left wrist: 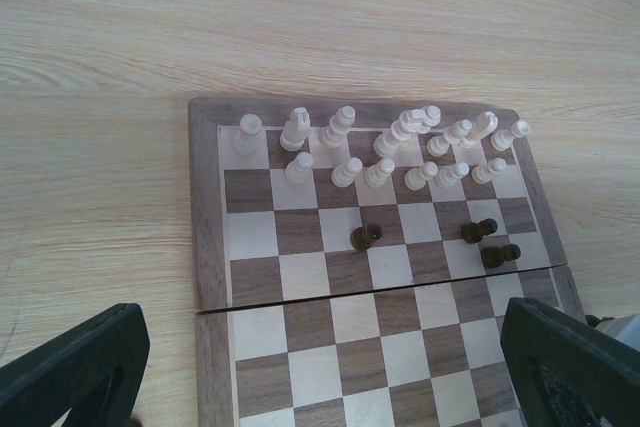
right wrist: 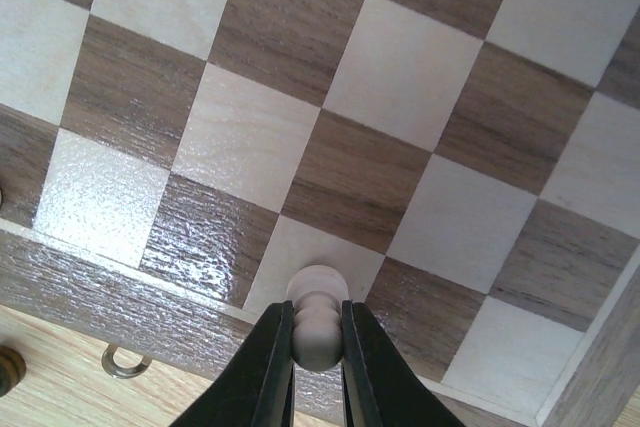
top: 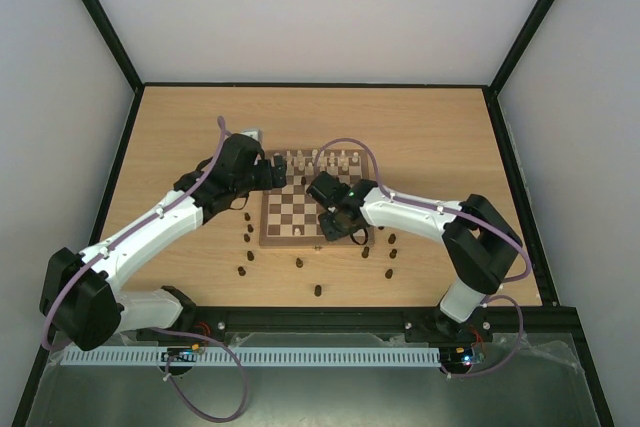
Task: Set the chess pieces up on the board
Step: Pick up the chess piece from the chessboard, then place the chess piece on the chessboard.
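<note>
**Right gripper clamping a cream pawn at the board's near edge**

The right gripper (right wrist: 318,312) is squeezing a cream pawn (right wrist: 318,287) over a light square in the board's (right wrist: 90,287) near row. The left gripper (left wrist: 320,347) is hanging wide open above the board. Dark pieces (top: 318,290) are sitting scattered on the table (top: 430,137).

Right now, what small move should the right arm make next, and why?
Probably lift straight up: the right gripper is shut on a cream pawn at the board's near edge, while most of the other cream pieces stand along the far rows.
</note>
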`<state>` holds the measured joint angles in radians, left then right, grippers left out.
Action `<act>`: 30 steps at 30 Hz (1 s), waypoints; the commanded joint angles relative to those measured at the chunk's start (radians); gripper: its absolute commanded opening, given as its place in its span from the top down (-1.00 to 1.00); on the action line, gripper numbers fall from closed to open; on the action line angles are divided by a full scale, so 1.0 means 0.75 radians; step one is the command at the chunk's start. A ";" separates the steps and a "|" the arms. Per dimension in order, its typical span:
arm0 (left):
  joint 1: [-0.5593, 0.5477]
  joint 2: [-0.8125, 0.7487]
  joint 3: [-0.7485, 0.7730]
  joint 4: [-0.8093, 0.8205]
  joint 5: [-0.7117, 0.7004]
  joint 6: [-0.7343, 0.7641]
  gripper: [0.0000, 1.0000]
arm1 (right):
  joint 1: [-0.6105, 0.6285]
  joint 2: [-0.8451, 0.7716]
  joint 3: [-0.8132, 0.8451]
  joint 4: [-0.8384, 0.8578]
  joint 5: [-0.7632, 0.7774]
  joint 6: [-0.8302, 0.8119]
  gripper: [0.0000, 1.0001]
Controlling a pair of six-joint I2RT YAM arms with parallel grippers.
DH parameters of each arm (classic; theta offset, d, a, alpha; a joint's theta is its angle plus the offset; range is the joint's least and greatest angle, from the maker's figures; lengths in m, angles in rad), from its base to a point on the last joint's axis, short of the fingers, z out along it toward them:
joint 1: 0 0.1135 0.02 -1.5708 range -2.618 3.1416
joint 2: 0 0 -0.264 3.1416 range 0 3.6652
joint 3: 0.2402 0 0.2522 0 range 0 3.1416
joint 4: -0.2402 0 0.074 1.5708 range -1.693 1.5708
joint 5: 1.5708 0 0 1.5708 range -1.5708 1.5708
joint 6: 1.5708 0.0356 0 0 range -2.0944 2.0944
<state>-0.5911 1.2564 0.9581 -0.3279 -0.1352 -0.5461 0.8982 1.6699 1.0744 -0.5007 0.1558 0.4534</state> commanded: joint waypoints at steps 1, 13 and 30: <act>-0.009 -0.026 -0.012 -0.014 -0.010 -0.003 -0.99 | 0.004 -0.034 0.058 -0.078 0.068 0.007 0.83; -0.019 -0.003 -0.006 -0.008 0.028 0.005 -0.99 | -0.298 -0.021 0.292 -0.215 0.114 -0.046 0.81; -0.034 -0.008 0.026 -0.046 0.030 0.063 -0.99 | -0.530 0.378 0.630 -0.214 0.058 -0.093 0.78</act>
<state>-0.6125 1.2594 0.9588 -0.3515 -0.1089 -0.5182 0.5106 1.9083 1.4662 -0.6083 0.2199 0.4076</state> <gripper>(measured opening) 0.994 0.107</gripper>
